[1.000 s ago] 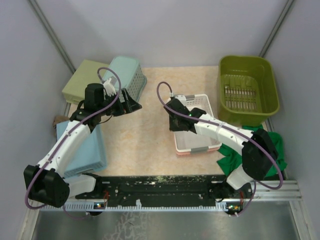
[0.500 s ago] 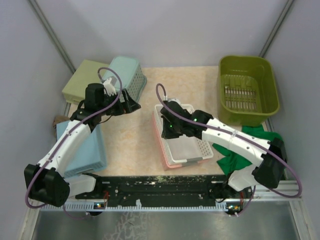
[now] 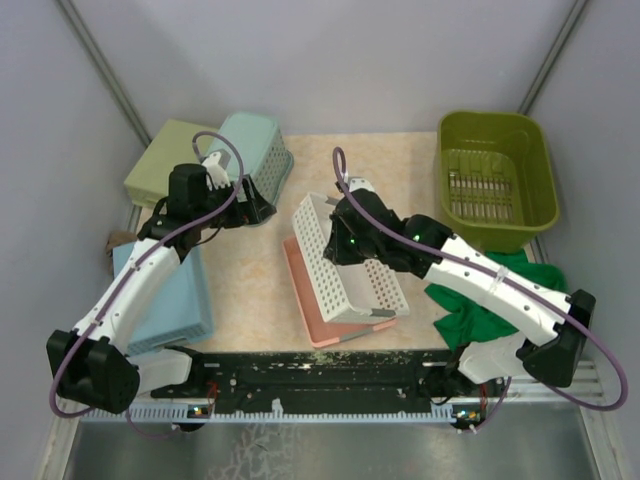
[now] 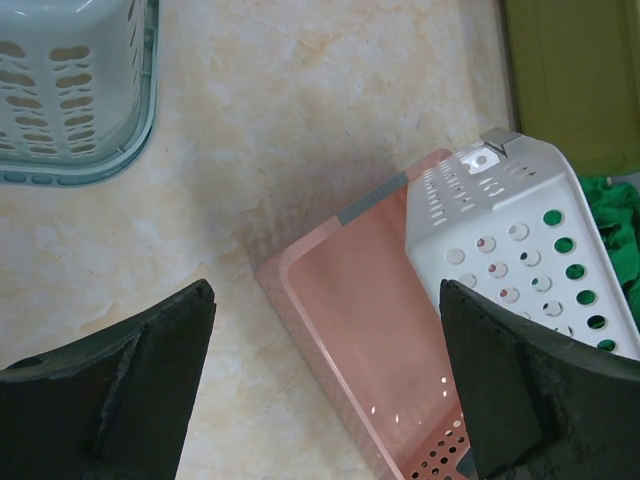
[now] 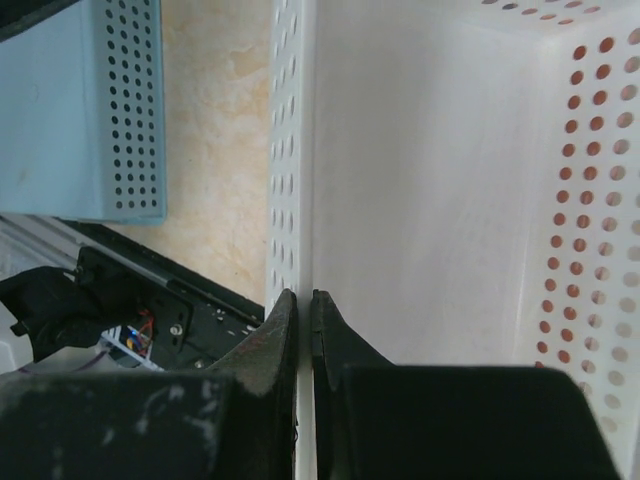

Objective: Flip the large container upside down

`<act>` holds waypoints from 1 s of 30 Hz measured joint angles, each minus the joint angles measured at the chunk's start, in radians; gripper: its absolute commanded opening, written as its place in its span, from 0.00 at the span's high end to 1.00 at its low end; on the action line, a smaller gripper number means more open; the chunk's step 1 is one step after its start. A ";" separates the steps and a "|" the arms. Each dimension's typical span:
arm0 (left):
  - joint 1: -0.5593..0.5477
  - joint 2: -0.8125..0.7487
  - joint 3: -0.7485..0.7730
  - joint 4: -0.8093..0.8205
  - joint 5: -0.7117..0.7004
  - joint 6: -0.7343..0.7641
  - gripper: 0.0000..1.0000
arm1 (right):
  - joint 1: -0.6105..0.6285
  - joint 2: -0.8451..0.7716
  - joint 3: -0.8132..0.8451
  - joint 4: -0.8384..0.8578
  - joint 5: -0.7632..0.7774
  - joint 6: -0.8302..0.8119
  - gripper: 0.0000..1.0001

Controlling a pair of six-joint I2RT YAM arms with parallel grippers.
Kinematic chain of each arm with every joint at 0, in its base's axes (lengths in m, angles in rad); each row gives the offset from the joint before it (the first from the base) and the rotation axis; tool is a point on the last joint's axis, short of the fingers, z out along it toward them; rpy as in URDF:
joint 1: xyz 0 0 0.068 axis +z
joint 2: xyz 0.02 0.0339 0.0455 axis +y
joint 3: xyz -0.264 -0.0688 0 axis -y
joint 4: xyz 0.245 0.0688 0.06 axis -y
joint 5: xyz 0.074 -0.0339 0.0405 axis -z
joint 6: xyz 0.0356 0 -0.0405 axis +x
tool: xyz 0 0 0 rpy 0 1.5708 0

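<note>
Container (image 3: 495, 180) is held tilted, opening leaning to one side, long axis apparently running near-to-far.

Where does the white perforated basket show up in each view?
Top external: white perforated basket at centre, tilted over the pink tray.
Left wrist: right side, beside the pink tray.
Right wrist: fills middle and right, its wall pinched by the right tool.
Shared landmark: the beige marbled tabletop.

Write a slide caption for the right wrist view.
Close-up: right gripper pinching a wall of the white perforated basket, pale-blue perforated bin off to one side.
</note>
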 measured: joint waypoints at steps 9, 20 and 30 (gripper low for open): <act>0.000 0.000 0.017 -0.011 -0.021 0.014 0.03 | -0.074 -0.001 0.123 0.066 0.073 -0.070 1.00; 0.000 -0.017 0.018 -0.013 0.001 0.006 0.03 | -0.294 0.013 0.176 0.239 0.036 -0.113 1.00; -0.069 -0.034 -0.066 -0.003 0.053 -0.077 0.05 | -0.478 0.122 0.209 0.294 -0.088 -0.162 1.00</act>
